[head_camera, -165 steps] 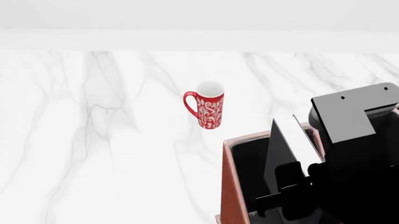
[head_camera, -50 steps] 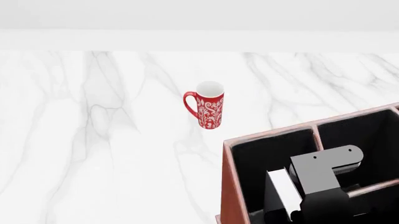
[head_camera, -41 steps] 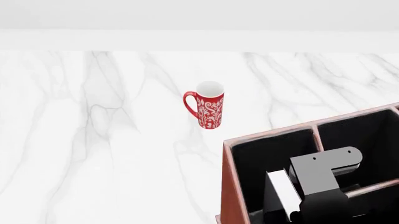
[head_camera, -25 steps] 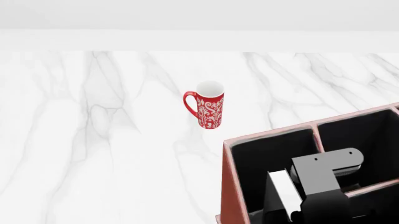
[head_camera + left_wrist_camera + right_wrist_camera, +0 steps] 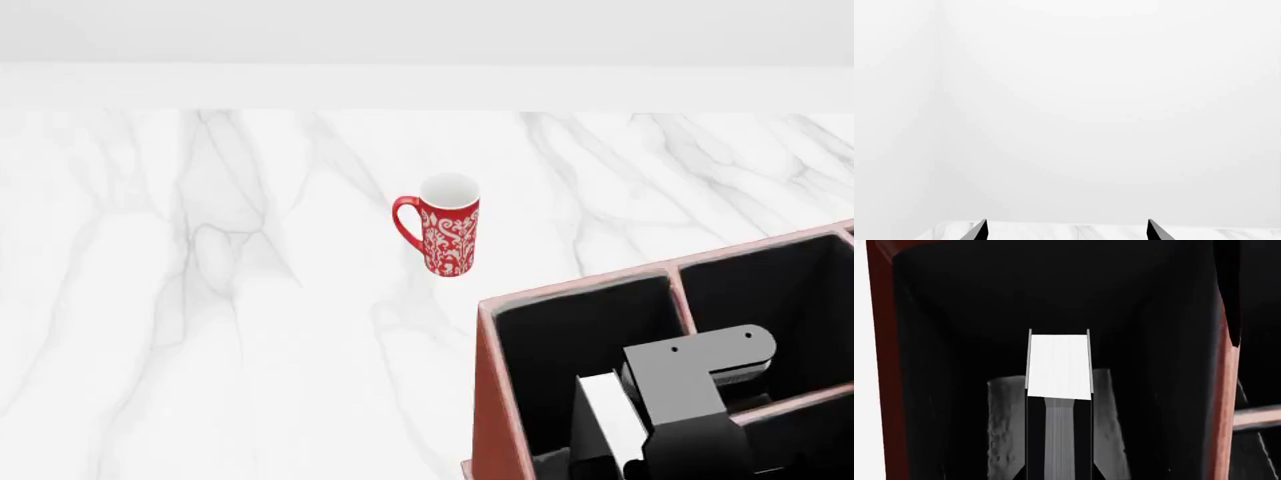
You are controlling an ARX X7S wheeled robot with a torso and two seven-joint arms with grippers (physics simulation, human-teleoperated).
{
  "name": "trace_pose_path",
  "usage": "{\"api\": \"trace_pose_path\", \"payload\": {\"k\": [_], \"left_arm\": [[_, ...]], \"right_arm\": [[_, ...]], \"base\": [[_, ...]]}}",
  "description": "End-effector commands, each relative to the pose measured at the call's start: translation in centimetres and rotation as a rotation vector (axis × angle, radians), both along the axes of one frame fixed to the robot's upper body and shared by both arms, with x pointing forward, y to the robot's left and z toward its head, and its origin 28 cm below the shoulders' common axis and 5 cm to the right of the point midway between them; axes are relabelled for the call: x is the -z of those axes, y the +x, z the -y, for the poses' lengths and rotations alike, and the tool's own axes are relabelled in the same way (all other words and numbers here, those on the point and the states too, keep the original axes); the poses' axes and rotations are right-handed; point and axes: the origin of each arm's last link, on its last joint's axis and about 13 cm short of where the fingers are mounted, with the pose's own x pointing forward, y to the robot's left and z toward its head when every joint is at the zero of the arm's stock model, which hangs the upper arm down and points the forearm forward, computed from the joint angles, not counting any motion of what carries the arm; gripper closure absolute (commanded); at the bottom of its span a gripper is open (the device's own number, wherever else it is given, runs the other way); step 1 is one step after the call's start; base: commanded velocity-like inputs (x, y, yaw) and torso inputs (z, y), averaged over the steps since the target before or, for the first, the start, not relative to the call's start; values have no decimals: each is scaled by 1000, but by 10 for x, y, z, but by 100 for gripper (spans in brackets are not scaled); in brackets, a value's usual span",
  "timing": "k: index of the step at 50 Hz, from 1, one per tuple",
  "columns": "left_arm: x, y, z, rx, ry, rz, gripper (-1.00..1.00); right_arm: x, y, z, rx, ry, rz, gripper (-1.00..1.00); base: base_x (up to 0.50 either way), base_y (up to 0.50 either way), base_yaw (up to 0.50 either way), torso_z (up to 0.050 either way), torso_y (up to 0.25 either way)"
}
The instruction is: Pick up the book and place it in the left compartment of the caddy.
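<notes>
The black book (image 5: 1059,365), white page edges showing, stands upright inside the caddy's left compartment (image 5: 1054,285). My right gripper (image 5: 1059,390) is shut on it, one black finger (image 5: 1006,430) pressed against each cover. In the head view the reddish-brown caddy (image 5: 574,288) sits at the lower right. The book (image 5: 607,420) is low in the left compartment (image 5: 561,340), under my right arm's grey wrist block (image 5: 694,385). My left gripper (image 5: 1066,235) is open and holds nothing; only its two tips show, over the marble edge. It is outside the head view.
A red patterned mug (image 5: 447,225) stands on the white marble counter (image 5: 200,300), beyond the caddy's left corner. A pale-edged divider (image 5: 681,295) separates the left compartment from the sections to its right. A white wall runs behind the counter.
My right arm has brought the book from above the caddy down into the left compartment. In the last second it sank a little lower. The mug has not moved.
</notes>
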Motion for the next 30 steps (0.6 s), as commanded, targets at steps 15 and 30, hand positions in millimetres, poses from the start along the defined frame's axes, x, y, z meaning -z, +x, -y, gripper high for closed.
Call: {"api": "trace_pose_path", "payload": {"k": [15, 30], "left_arm": [[0, 0, 0, 0, 0, 1, -100], [-1, -1, 0, 0, -4, 5, -100]], "right_arm": [[0, 4, 3, 2, -26, 31, 100], [0, 6, 2, -8, -46, 38, -100]], "base": [[0, 0, 0, 1, 1], [0, 0, 0, 0, 1]]}}
